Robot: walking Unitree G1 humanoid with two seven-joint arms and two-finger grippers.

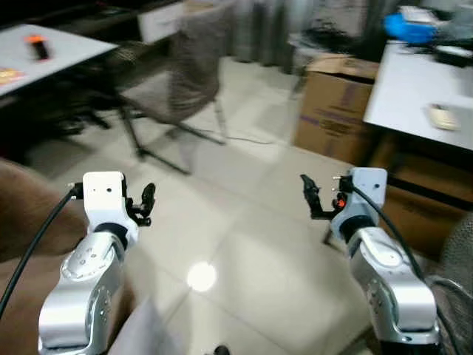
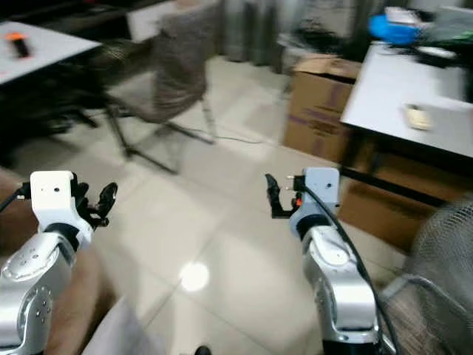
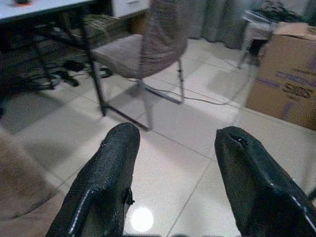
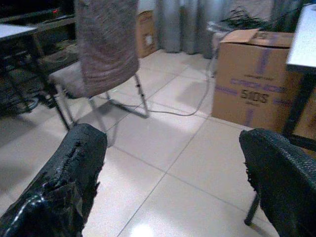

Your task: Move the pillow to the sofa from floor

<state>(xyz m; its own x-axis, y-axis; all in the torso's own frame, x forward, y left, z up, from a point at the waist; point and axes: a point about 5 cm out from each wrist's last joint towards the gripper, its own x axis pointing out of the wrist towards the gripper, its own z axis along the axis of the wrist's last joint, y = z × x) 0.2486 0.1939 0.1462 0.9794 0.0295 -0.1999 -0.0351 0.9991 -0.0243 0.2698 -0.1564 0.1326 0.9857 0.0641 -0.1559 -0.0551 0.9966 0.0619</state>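
Both my arms are raised in front of me over the pale tiled floor (image 1: 244,244). My left gripper (image 1: 146,201) is open with nothing between its fingers (image 3: 111,177). My right gripper (image 1: 310,194) is also open and empty, its fingers (image 4: 74,173) spread wide. A brown sofa edge (image 1: 22,222) lies at my left, beside the left arm, and also shows as the brown sofa surface (image 3: 19,187) in the left wrist view. A pale grey shape (image 1: 144,333) sits at the bottom edge near my left arm; I cannot tell what it is.
A grey fabric chair (image 1: 185,74) on metal legs stands ahead to the left. A cardboard box (image 1: 332,111) sits ahead to the right beside a white table (image 1: 414,96). Another white table (image 1: 44,44) is at far left. A wire fan grille (image 2: 443,259) is close on my right.
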